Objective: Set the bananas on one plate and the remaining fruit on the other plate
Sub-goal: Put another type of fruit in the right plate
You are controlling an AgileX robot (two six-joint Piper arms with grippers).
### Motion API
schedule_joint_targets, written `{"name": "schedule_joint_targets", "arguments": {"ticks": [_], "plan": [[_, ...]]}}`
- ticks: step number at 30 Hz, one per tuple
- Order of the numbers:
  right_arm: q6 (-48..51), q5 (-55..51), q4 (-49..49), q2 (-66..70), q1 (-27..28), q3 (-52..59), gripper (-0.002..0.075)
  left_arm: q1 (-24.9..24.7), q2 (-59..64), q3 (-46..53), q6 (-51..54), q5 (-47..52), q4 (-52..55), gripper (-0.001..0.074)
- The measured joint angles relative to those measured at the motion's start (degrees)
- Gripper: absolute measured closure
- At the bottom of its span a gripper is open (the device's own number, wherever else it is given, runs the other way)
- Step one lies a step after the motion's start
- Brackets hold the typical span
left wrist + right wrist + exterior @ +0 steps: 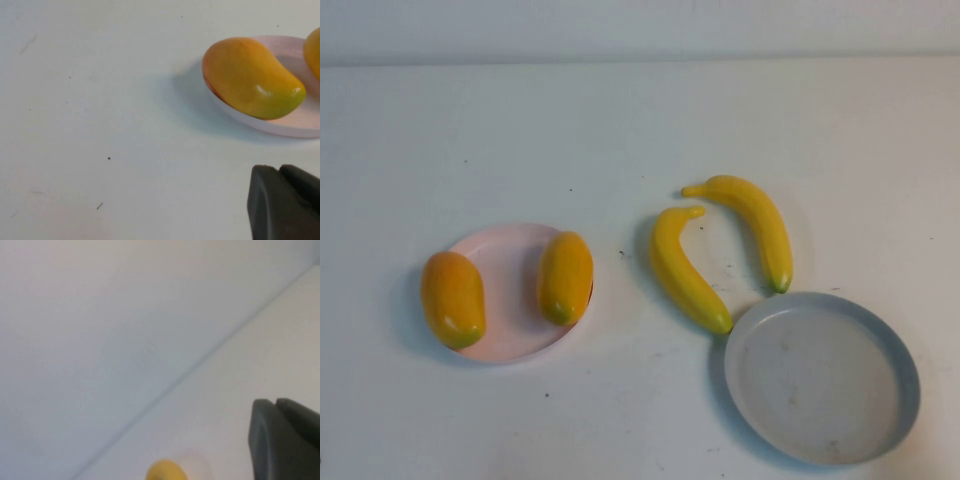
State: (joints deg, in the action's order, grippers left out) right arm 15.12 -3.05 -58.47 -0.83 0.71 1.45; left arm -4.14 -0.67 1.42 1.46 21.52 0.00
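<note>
Two orange-yellow mango-like fruits rest on the pale pink plate (510, 290): one (452, 298) overhangs its left rim, the other (566, 276) lies on its right side. Two bananas (688, 268) (752, 225) lie on the table just beyond the bare grey-blue plate (820, 375). Neither gripper shows in the high view. In the left wrist view my left gripper (279, 167) is shut and empty, above the table, apart from the near mango (252, 77) and the pink plate (295, 125). My right gripper (275, 401) is shut and empty; a yellow fruit end (165, 471) shows at that view's edge.
The white table (640, 130) ends at a pale back wall (640, 25). Nothing else stands on the table.
</note>
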Motion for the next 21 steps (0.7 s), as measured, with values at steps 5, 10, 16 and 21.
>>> {"name": "schedule_joint_targets", "arguments": {"ticks": [5,10,16,21], "plan": [[0.00,3.50,-6.74,0.00,0.00,0.00,0.0743,0.00,0.00,0.00,0.00,0.00,0.00,0.0738],[1.46,-0.59,-6.85,0.00,0.00,-0.11,0.0743,0.00,0.00,0.00,0.00,0.00,0.00,0.0738],[5.12,-10.25,-5.37,5.06,0.00,-8.58,0.0743,0.00,0.00,0.00,0.00,0.00,0.00,0.0738],[5.57,-24.60,4.63,20.57,0.00,-19.11,0.0743,0.00,0.00,0.00,0.00,0.00,0.00,0.0738]]}}
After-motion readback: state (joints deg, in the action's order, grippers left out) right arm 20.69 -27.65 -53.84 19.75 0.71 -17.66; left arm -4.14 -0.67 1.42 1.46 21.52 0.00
